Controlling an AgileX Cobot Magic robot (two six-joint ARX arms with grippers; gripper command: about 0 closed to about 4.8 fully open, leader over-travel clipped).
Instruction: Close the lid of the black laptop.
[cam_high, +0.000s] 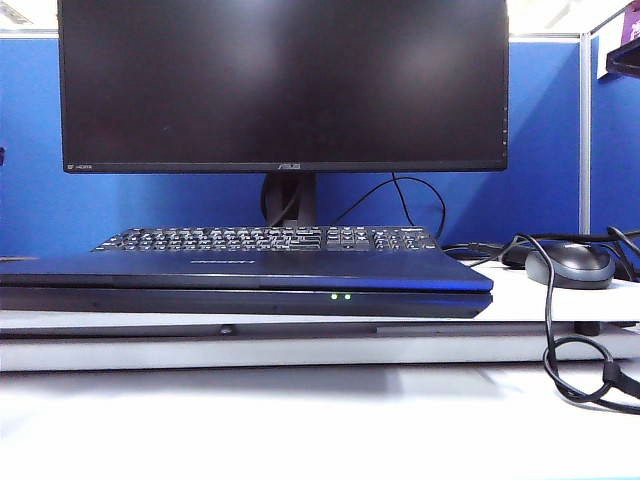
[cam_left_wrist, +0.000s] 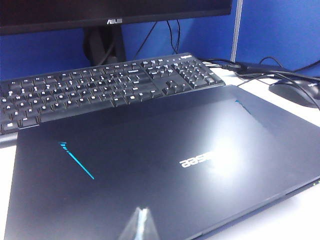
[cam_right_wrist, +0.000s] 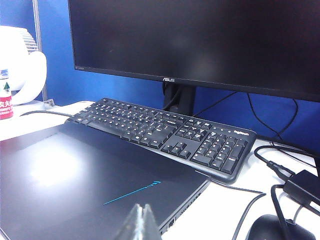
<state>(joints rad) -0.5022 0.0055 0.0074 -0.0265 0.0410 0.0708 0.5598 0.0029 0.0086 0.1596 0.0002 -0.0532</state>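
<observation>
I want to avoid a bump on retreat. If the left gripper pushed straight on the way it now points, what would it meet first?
Probably the monitor, beyond the black laptop lying shut below the left gripper, whose fingertips look closed. Past the laptop lies the keyboard. Depth is unclear.

Open air over shut lid (cam_left_wrist: 150, 165); keyboard (cam_left_wrist: 100, 87) just behind.

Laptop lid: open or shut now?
Shut. The lid lies flat on the black laptop, plain outer face up, no screen showing; neither hand touches it.
</observation>
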